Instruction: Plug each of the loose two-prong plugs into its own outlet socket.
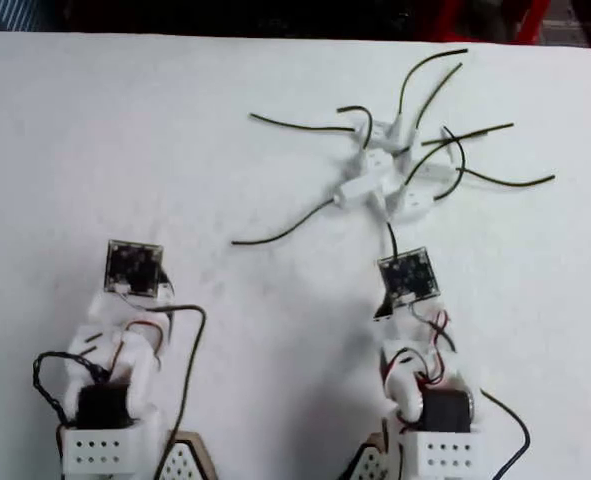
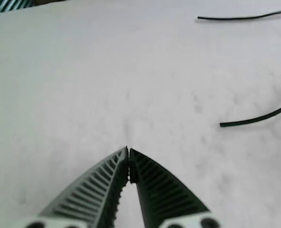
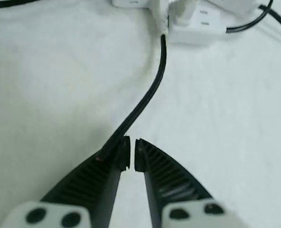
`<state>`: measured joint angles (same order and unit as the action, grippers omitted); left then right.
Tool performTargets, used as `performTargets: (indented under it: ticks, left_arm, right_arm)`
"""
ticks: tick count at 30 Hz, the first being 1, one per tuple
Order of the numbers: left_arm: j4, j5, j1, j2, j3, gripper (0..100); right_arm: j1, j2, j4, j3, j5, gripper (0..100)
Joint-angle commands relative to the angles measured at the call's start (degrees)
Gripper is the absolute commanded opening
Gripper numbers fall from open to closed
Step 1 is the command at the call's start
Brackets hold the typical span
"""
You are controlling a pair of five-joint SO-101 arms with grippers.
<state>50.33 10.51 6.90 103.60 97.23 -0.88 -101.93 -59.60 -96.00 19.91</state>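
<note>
Ahead of the right gripper (image 3: 130, 154), black cord (image 3: 152, 88) lengthwise toward the plugs (image 3: 197, 23)

left pincer (image 2: 129, 153) seemingly closed; black wire (image 2: 254, 119) nearby.

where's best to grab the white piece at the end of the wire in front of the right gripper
Probably grip the white piece by its boxy body, across the flat sides, just past where the wire enters. Come from the arm's side, along the wire: the right gripper faces that end, and other pieces crowd the far side.
</note>
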Motion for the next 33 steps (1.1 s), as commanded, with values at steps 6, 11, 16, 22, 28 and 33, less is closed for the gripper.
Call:
performTargets:
  ticks: [6, 11, 16, 22, 28, 33]
  left_arm:
    - [10.90, -0.26, -0.84, 0.66, -0.26, 3]
    - [13.71, -0.26, -0.75, 0.66, -0.26, 3]
    - [17.67, -0.26, -0.48, 0.66, -0.26, 3]
    - [20.84, -0.44, -0.48, 0.66, -0.26, 3]
    - [23.12, -0.44, -0.57, 0.66, -0.26, 3]
    - [23.12, -0.44, -0.57, 0.66, -0.26, 3]
  right_arm:
    - [-4.09, 0.04, -1.19, -0.97, 0.35, 1.9]
    - [-0.57, 0.31, -6.90, -0.97, -0.09, 2.1]
    - [3.38, -0.13, -12.53, -0.97, -0.18, 1.9]
    - [3.47, -0.13, -12.53, -0.97, -0.18, 1.9]
    - [3.47, -0.13, -12.53, -0.97, -0.18, 1.9]
    - [3.47, -0.13, -12.53, -0.97, -0.18, 1.9]
